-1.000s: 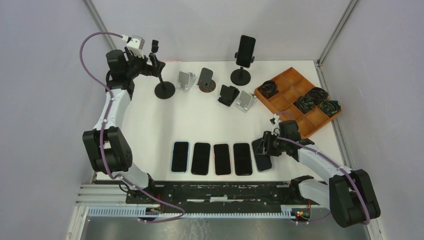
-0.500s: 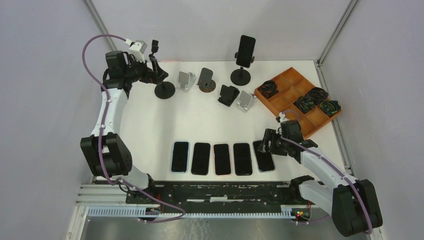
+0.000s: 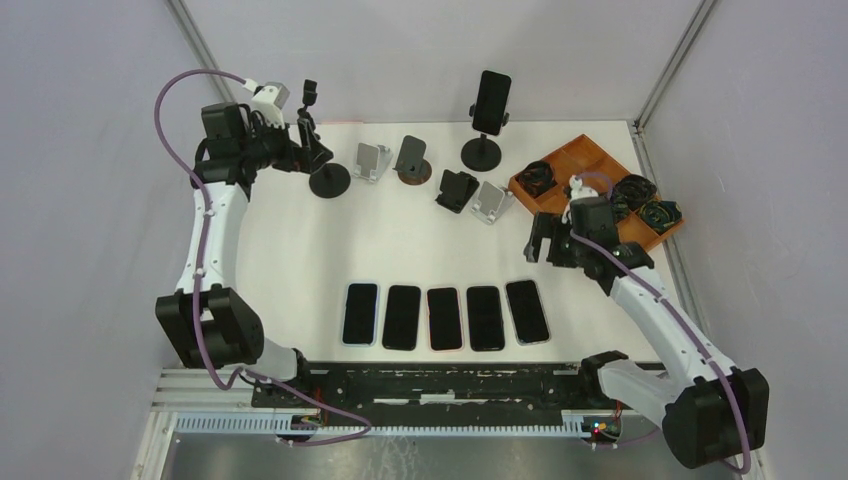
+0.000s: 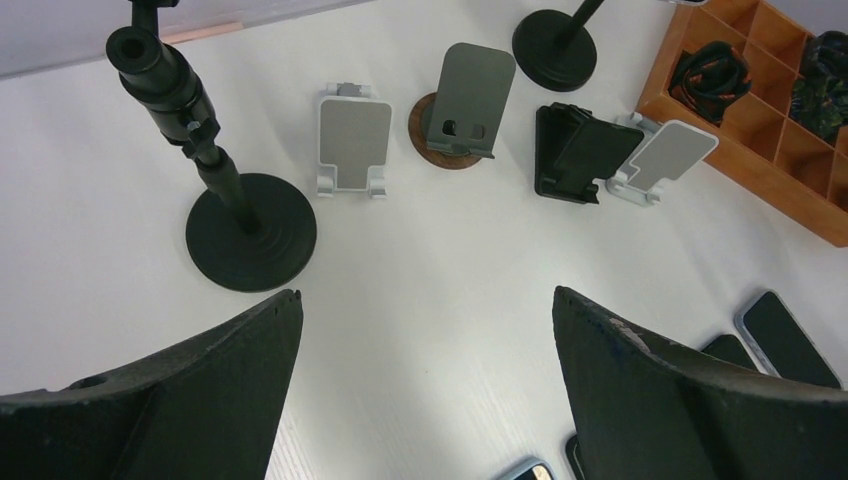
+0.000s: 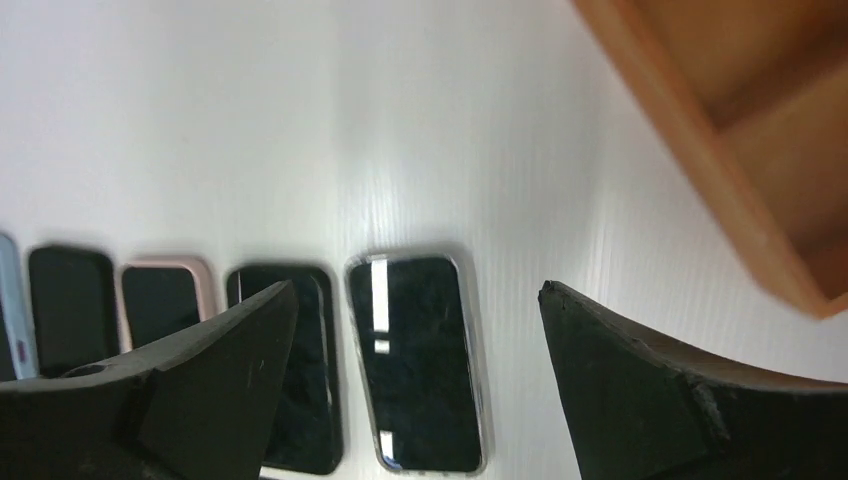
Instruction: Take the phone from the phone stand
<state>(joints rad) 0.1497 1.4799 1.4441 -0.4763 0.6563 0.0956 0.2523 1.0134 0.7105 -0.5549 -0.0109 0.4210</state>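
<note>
The phone (image 3: 491, 100) sits high in its phone stand (image 3: 482, 152) at the back of the tabletop (image 3: 300, 250), just right of centre. Its long axis is upright and its dark face is turned toward your arms. The clamp holds it near its lower end, so the top edge and the upper parts of both long sides are bare.

Your right pincer (image 3: 541, 240) hangs released and holds nothing. It is nearer you than the phone, a little to the right of it, and above bare tabletop beside the wooden tray (image 3: 583, 158). Its wrist camera looks down at the flat row of five phones (image 3: 443, 317), not at the target. Your left pincer (image 3: 312, 135) is released too, jaws wide, at the empty pole stand (image 3: 328, 178) far to the left.

By my read the right arm is the nearer one. You go forward and up, slightly leftward.

Watch the lane. The black folding stand (image 3: 456, 190) and the silver stand (image 3: 491, 200) are low and lie between you and the target. The tray edge crowds your right. Above them the room looks open, and the back wall is close behind the phone. A grip across the long sides and a lift straight up looks cleanest.
</note>
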